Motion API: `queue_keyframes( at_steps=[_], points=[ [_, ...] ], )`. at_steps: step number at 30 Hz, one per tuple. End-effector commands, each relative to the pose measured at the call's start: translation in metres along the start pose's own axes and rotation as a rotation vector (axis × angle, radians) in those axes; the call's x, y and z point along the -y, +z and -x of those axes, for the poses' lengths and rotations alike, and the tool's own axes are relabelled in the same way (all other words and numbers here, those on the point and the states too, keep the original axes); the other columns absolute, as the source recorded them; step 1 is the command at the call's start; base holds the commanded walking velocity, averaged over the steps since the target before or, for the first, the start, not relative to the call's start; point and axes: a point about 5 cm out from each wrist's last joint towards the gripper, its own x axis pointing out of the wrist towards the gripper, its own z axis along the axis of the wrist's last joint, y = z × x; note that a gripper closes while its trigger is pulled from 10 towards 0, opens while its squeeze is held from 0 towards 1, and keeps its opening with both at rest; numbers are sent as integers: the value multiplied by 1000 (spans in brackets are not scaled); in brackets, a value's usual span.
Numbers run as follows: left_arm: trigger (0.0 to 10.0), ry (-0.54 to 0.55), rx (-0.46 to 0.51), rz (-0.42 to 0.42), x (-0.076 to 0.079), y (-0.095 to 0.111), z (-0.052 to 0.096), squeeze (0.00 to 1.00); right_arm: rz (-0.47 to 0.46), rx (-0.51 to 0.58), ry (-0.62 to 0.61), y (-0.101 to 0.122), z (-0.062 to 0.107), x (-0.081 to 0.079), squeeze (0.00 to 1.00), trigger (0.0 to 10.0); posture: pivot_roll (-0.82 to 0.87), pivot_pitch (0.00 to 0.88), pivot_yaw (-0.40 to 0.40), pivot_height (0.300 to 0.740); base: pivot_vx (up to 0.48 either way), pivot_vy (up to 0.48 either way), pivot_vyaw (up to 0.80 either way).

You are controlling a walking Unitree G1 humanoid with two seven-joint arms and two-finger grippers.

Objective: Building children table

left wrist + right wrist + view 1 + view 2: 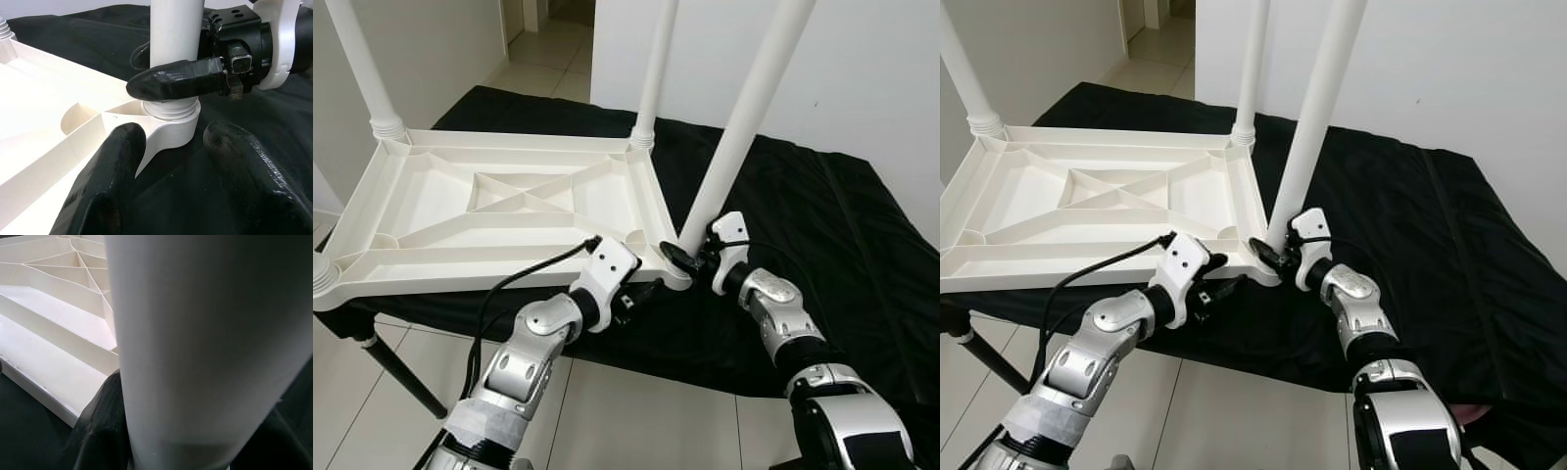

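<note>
A white plastic tabletop (440, 211) lies upside down on a black cloth. A white leg (744, 127) stands tilted in the socket at its near right corner. My right gripper (690, 255) is shut on the base of that leg, just above the socket (171, 122); in the right wrist view the leg (195, 342) is seen up close with a black finger (98, 431) beside it. My left gripper (641, 291) is open just below and in front of the same corner. Its fingers (105, 186) are spread to either side of the socket and hold nothing.
Two more white legs (656, 69) (362, 69) stand upright in the far corners, and a threaded leg base (321, 274) sits at the near left corner. The black cloth (822, 245) covers a stand with a black leg (401, 377). Tiled floor (636, 411) lies below, with white walls behind.
</note>
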Motion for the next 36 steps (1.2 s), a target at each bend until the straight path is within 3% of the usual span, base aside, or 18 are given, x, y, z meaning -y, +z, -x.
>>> queue_keyframes(
  at_steps=[1, 2, 3, 4, 14, 15, 19, 24, 31, 36],
  points=[
    [10000, 18, -7, -13, -1, 0, -2, 0, -16, -61, 7, -15, 6, -2, 0, 0, -6, 0, -59, 740, 0, 0, 0],
    [10000, 18, -7, -13, -1, 0, -2, 0, -16, -61, 7, -15, 6, -2, 0, 0, -6, 0, -59, 740, 0, 0, 0],
    [10000, 16, -7, -13, 0, 0, -3, 0, -22, -59, -7, -16, 7, -2, 0, 7686, -6, 0, -59, 740, 0, 0, 0],
    [10000, 14, -7, -12, 0, 0, -3, 0, -24, -57, -25, -17, 7, -1, 0, 10000, -9, 0, -63, 740, 0, 0, 0],
    [10000, 5, -6, -4, 5, -1, -4, 0, -22, -60, -228, -20, 8, 2, 0, 10000, -11, 0, -75, 740, 0, 0, 0],
    [10000, 7, -6, 0, 6, -2, -3, 0, -47, -49, -313, -20, 7, -2, 0, 10000, -11, 0, -80, 740, 0, 0, 0],
    [10000, 8, -7, 2, 7, -3, -3, 0, -87, -47, -391, -21, 6, -5, 0, 10000, -11, 0, -83, 740, 0, 0, 0],
    [10000, 4, -9, 6, 10, -4, -2, 0, -163, -76, -689, -24, 9, -14, 0, 10000, -15, 0, -84, 740, 0, 0, 0],
    [10000, 4, -9, 9, 10, -5, -4, 0, -191, -100, -815, -26, 9, -38, 0, 10000, -11, 0, -99, 740, 0, 0, 0],
    [10000, 14, -9, 17, 10, -6, -3, 0, -236, -80, -810, -20, 4, -53, 0, 10000, -13, 0, -102, 740, 0, 0, 0]
  ],
)
